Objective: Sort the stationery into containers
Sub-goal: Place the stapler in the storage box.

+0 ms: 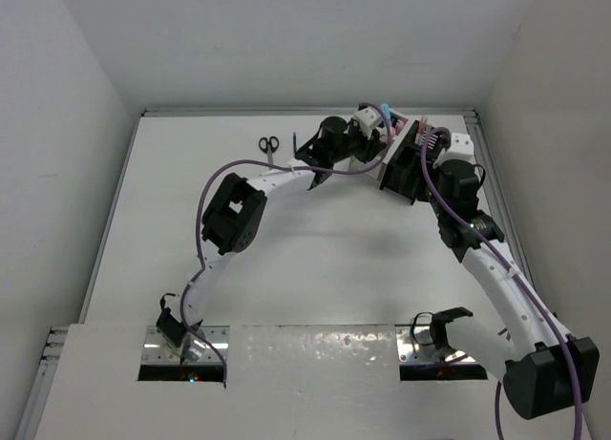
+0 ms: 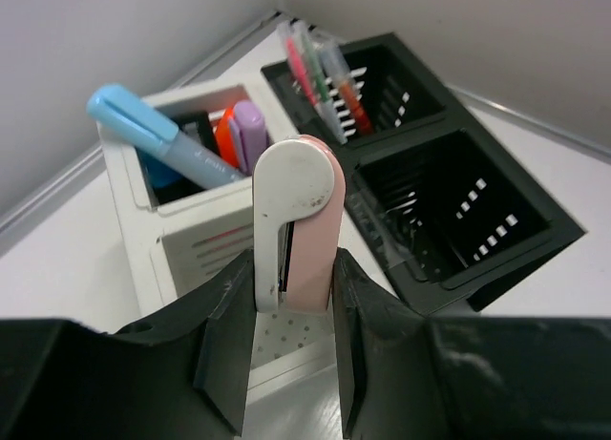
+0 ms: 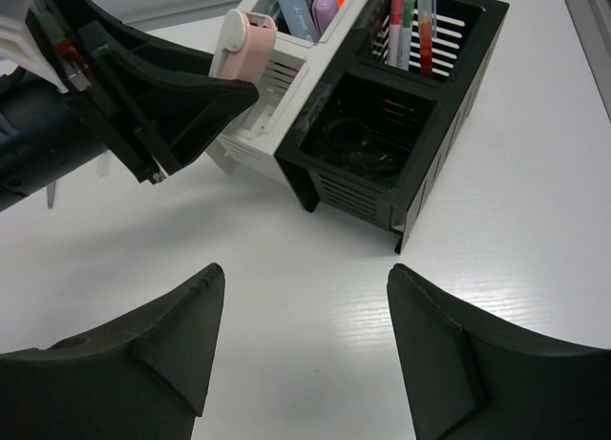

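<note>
White table (image 1: 315, 268), pens (image 2: 143, 125) boxed.
My left gripper (image 2: 291, 292) clamps the pink bar (image 2: 298, 206) over the white box (image 2: 181, 244); right gripper (image 3: 305, 311), jaws apart, holds nothing; scissors (image 1: 269, 145) left out.

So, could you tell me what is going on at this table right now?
The left gripper is shut on a pink-and-white bar, holding it upright at the white organiser, which has markers in it. The right gripper hangs open and empty above the table near the black organiser, which holds pens. One pair of scissors lies on the table.
</note>
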